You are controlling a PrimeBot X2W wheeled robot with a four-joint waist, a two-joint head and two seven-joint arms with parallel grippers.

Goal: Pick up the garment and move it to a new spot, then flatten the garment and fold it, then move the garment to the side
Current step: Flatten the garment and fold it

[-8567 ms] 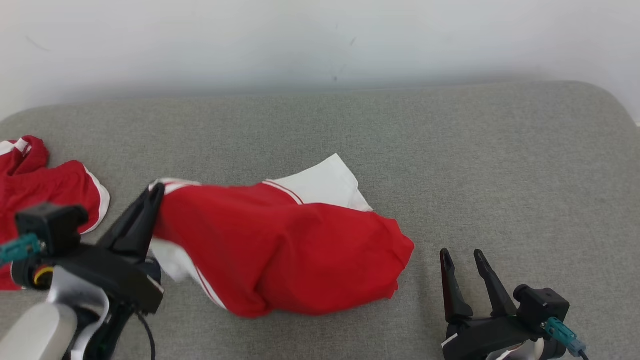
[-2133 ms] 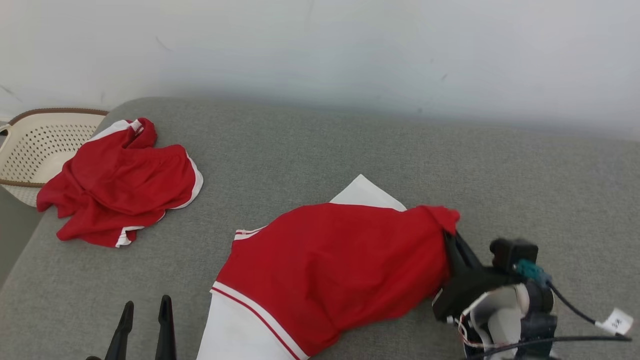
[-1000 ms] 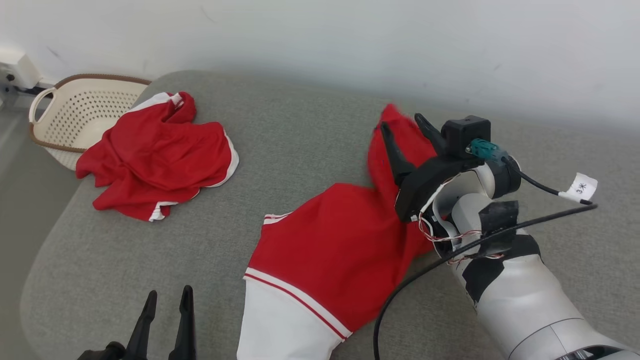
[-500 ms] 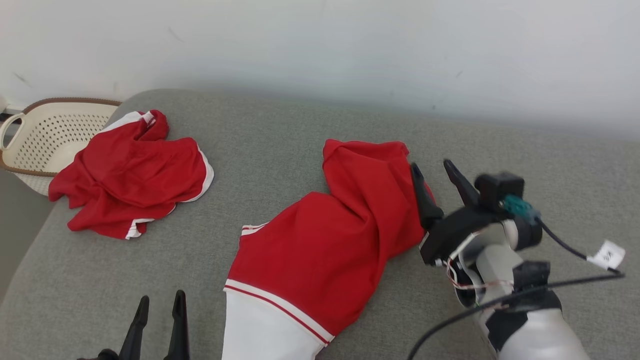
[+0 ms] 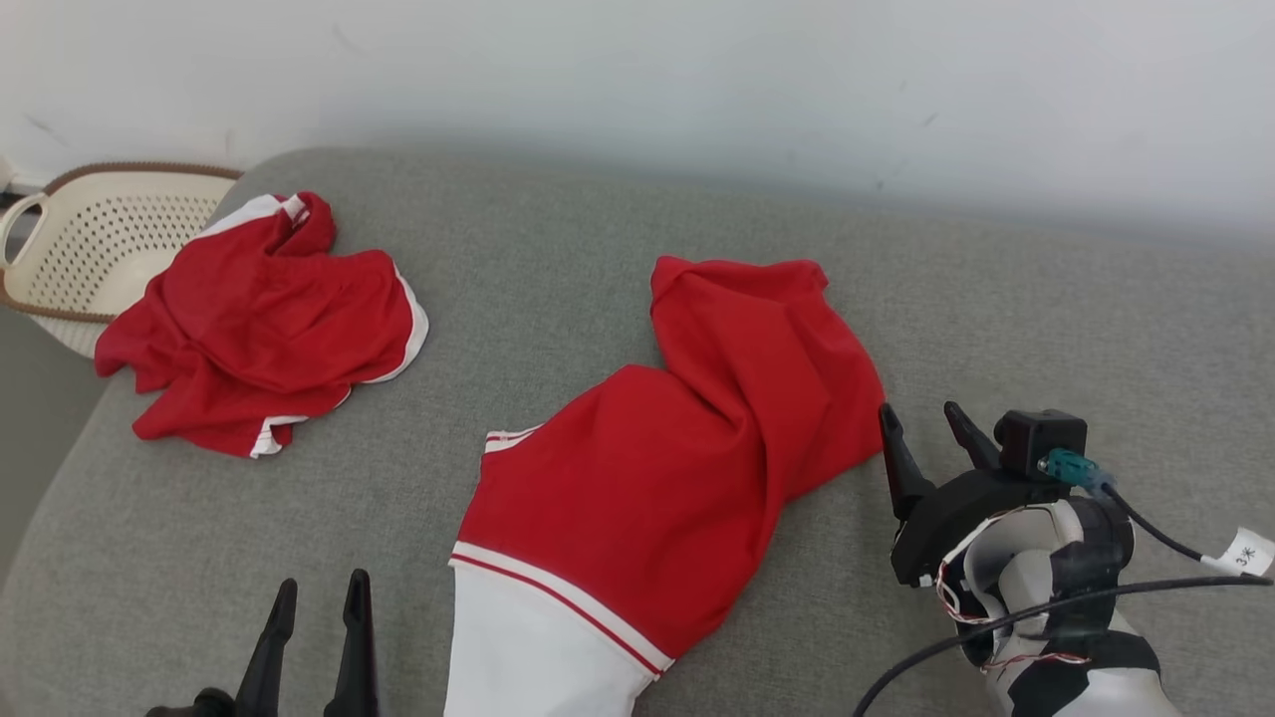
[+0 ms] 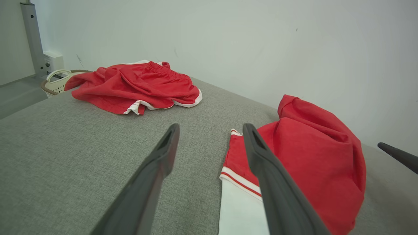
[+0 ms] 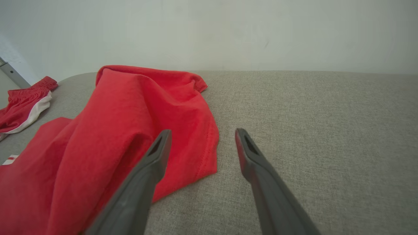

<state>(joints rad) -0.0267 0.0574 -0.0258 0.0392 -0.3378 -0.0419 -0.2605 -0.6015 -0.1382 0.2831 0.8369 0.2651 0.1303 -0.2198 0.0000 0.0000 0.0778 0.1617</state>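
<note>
Right gripper (image 5: 918, 411): black tapered fingers (image 5: 896, 468), black camera block (image 5: 1038, 438), teal connector (image 5: 1066, 465), black cable (image 5: 1146, 590), white tag (image 5: 1249, 551), white wrist shell (image 5: 1008, 573).

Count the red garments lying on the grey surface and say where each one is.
2. One red-and-white garment lies spread in the middle; a crumpled red garment sits at the far left, near the basket. Their folds might hide another.

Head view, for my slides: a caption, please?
Right gripper, jaws open, beside a rumpled red-and-white garment on a grey cushion; red shorts and basket at left.
</note>
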